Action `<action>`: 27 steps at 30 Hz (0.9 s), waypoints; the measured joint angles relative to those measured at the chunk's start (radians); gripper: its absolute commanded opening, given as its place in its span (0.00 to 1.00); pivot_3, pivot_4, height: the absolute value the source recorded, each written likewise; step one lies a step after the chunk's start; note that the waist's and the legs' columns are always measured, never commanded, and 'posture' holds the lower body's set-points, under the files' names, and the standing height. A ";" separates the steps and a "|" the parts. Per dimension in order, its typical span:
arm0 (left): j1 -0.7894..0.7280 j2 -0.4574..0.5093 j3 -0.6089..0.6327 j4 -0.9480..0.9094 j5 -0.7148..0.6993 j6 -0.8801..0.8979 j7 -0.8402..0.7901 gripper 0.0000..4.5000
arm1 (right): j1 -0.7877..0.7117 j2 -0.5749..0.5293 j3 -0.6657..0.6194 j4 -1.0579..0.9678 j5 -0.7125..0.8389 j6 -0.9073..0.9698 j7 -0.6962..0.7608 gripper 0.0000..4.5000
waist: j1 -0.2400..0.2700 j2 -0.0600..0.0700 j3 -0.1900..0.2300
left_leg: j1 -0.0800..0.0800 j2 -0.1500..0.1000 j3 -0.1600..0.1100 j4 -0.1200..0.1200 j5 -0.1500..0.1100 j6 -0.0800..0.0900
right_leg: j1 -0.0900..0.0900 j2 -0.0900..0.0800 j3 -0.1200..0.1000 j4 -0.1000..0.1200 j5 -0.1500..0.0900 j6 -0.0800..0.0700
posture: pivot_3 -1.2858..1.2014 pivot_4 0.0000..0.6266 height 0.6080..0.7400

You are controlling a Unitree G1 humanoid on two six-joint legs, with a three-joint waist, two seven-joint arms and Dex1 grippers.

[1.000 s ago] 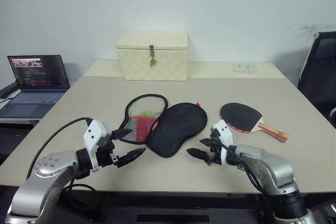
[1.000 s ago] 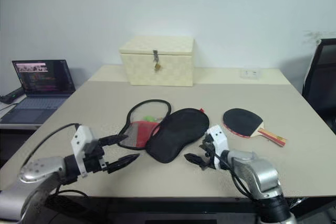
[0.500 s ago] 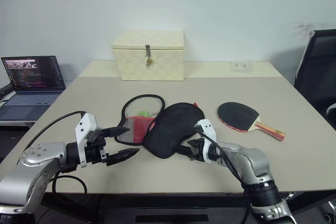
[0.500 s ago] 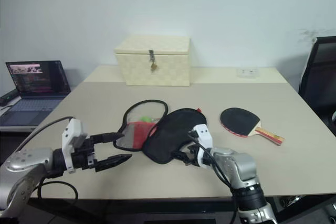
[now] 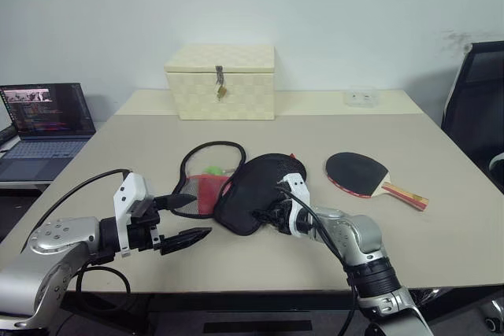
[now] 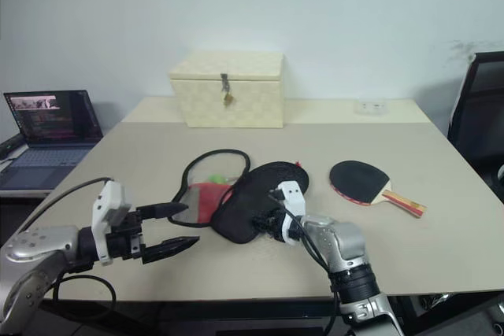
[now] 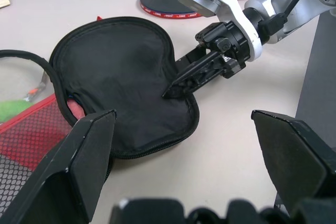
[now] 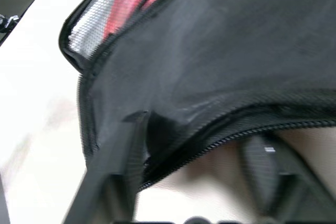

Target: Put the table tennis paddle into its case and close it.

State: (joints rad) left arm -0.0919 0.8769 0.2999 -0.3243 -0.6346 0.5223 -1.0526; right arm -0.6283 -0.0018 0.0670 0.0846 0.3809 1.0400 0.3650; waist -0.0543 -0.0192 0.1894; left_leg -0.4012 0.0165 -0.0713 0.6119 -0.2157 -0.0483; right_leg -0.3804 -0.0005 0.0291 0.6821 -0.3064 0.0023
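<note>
One laptop [image 5: 43, 123] stood open at the far left, on a lower surface beside the table [image 5: 441, 218], its screen lit. On the table itself were one cream checkered box [image 5: 220, 81], one black fabric case [image 5: 256, 192], one table tennis paddle [image 5: 368, 179] and one small clear item [image 5: 361, 98] near the back edge, too small to identify.

The left gripper [image 5: 183, 216] hovered over the near left part of the table, released, its two black fingers spread wide with nothing between them, tips pointing toward the case.

The cream box sat at the back of the table, lid down and latch hanging at its front, so its contents could not be seen.

The case lay open near the middle of the table. Its left half showed a black zipper rim looping around a red panel [image 5: 211, 191] and mesh, with something small and green [image 5: 212, 170] inside near the top. Its right half, the black flap, lay folded over toward the right. No paddle was in it.

The right gripper [image 7: 181, 83] was at the flap's near right edge. The left wrist view showed its fingers drawn close together with their tips on the black fabric beside the zipper seam; whether they actually pinched the fabric could not be told.

The paddle lay flat to the right of the case, apart from it, black face up with a red edge, handle pointing right and toward the near side.

One black office chair [image 5: 476, 100] stood at the far right beyond the table.
</note>
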 measured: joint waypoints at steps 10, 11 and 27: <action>-0.091 -0.007 -0.096 0.004 0.012 -0.009 -0.010 1.00 | 0.000 -0.119 -0.042 -0.008 0.054 0.088 0.045 0.01 | 0.001 0.000 0.000 | 0.000 -0.001 0.006 0.000 0.000 0.000 | -0.001 0.000 0.004 0.000 0.000 0.001 | 0.52 0.24 1.00; -0.098 -0.009 -0.104 0.007 0.014 -0.010 -0.011 1.00 | 0.000 -0.139 -0.042 -0.013 0.060 0.096 0.054 0.01 | 0.002 0.000 0.000 | 0.000 -0.001 0.006 0.000 0.000 0.000 | -0.002 0.000 0.004 0.000 0.000 0.001 | 0.52 0.24 1.00; -0.183 -0.025 -0.189 0.068 0.048 -0.036 -0.052 1.00 | 0.013 -0.451 -0.004 -0.074 0.083 0.159 0.244 0.01 | 0.004 -0.001 0.000 | -0.001 -0.002 0.012 0.000 0.000 0.000 | -0.005 0.001 0.010 0.000 0.001 0.002 | 0.52 0.24 1.00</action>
State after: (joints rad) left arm -0.2752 0.8521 0.1110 -0.2562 -0.5861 0.4863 -1.1051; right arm -0.6150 -0.4531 0.0635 0.0102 0.4637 1.1987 0.6093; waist -0.0501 -0.0199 0.1892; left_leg -0.4018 0.0144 -0.0591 0.6118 -0.2159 -0.0478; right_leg -0.3849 0.0009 0.0390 0.6824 -0.3058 0.0041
